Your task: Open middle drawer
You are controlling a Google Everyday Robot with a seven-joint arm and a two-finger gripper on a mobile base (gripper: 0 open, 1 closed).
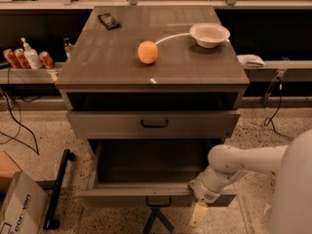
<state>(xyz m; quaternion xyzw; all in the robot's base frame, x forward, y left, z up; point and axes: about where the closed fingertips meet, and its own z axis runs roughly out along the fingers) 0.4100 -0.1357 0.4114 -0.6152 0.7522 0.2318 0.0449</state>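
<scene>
Speckled floor lies under the desk. The middle drawer sticks far out past the desk's front edge, so the job looks done. The gripper hangs near the front right corner, off the handle. It is not clenched.

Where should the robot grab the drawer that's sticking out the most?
By the small black bar handle at the centre of the middle drawer front, coming straight from the front: the bar lies level and stands off the face. The gripper hangs below the front, right of the handle.
</scene>
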